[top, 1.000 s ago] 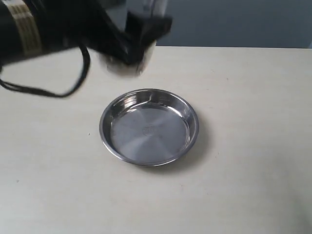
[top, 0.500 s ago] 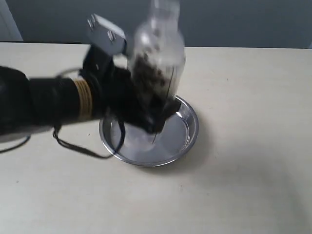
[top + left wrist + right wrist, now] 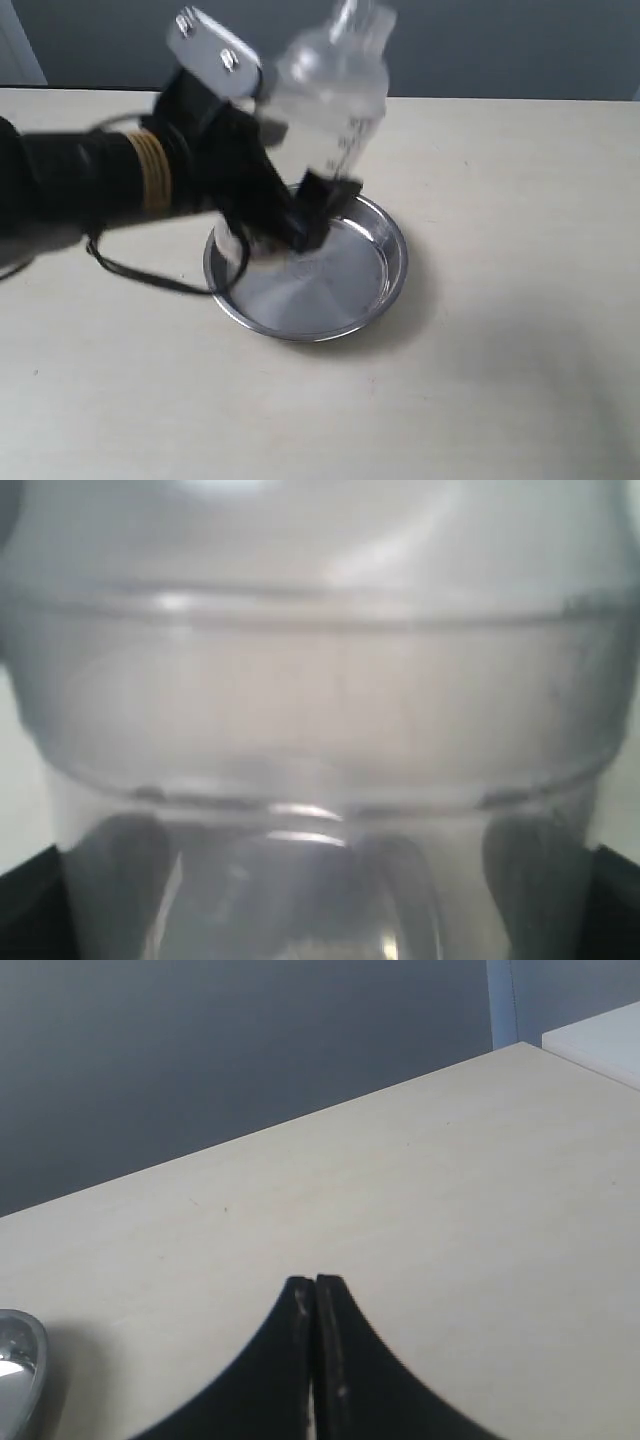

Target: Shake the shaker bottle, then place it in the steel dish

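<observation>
Steel dish (image 3: pixel 398 268) under tilted shaker bottle (image 3: pixel 335 95)

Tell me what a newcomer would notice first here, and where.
The clear shaker bottle stands out first: tilted and blurred, clamped in the left tool at centre-left of the exterior view. Just beneath it the shiny steel dish sits mid-table, its left side partly hidden behind them. The right tool, jaws shut, hangs apart over the table.

bottle (image 3: pixel 320 680): clear plastic, blurred, fills the view; ridged bands run across it
fingers (image 3: pixel 22 910): dark, one at each side, against the bottle
</observation>
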Available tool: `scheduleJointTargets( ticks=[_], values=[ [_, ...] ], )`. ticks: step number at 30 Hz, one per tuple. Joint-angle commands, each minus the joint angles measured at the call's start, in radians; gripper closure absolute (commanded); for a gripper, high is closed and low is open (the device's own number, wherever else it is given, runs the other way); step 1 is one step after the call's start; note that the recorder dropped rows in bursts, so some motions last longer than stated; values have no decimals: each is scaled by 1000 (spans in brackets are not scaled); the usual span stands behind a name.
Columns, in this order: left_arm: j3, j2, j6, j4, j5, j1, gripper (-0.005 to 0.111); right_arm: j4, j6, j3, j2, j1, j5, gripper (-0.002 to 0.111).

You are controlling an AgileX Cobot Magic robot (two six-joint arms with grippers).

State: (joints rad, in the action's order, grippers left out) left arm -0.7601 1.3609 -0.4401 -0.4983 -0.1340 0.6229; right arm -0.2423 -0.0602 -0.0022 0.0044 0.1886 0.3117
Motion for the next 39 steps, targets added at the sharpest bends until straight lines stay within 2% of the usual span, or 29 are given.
scheduleJointTargets(
  ticks=[1,4,5,6,7,8,10,11,12,13,14,16,18,19,21,23,24,25,27,28,29,30,31,32,33,35,36,38,39],
  values=[
    [5,-2,99,193,-64,-95,106,6,3,2,-4,-1,-6,109],
    [60,16,104,369,-275,-98,106,6,3,2,-4,-1,-6,109],
    [62,22,64,277,-304,-55,106,6,3,2,-4,-1,-6,109],
    [47,24,78,80,-223,32,106,8,3,2,-4,-1,-6,109],
    [38,34,300,259,-84,9,106,8,3,2,-4,-1,-6,109],
    [52,52,530,669,-95,-85,106,8,3,2,-4,-1,-6,109],
    [76,69,598,1064,-175,-165,106,8,3,2,-4,-1,-6,109],
    [77,69,586,1019,-162,-142,106,6,3,2,-4,-1,-6,109],
    [63,52,535,642,-61,8,106,4,3,2,-4,-1,-6,109],
    [64,43,512,550,-54,86,106,4,3,2,-4,-1,-6,109],
    [73,41,552,566,-114,112,106,4,3,2,-4,-1,-6,109],
    [91,92,615,1204,-335,18,106,4,3,2,-4,-1,-6,109],
    [42,88,580,574,-59,99,107,4,3,2,-4,-1,-6,109],
    [47,94,530,483,-45,109,107,4,3,2,-4,-1,-6,109],
    [61,125,531,949,-187,25,106,7,3,2,-4,-1,-6,109],
    [55,110,554,542,-99,103,107,8,3,2,-4,-1,-8,109],
    [64,112,554,639,-147,78,107,8,3,2,-4,-1,-8,109],
    [80,134,547,1080,-257,-7,106,8,3,2,-4,-1,-8,109],
    [61,106,574,626,-114,89,106,6,3,2,-4,-1,-8,109],
    [72,94,582,572,-154,108,107,6,3,2,-4,-1,-8,109],
    [83,101,582,771,-237,67,107,6,3,2,-4,-1,-8,109],
    [81,110,574,1106,-301,28,106,6,3,2,-4,-1,-8,109],
    [68,102,630,910,-208,45,106,7,3,2,-4,-1,-8,109],
    [54,82,618,498,-48,99,106,7,3,2,-4,-1,-8,109],
    [62,82,593,505,-57,81,107,7,3,2,-4,-1,-8,109],
    [88,102,516,913,-185,-23,106,7,3,2,-4,-1,-8,109],
    [90,104,515,954,-192,-23,106,7,3,2,-4,-1,-8,109],
    [87,72,516,532,-90,52,106,4,3,2,-4,-1,-8,109],
    [92,62,504,445,-89,80,107,4,3,2,-4,-1,-8,109]
  ],
)
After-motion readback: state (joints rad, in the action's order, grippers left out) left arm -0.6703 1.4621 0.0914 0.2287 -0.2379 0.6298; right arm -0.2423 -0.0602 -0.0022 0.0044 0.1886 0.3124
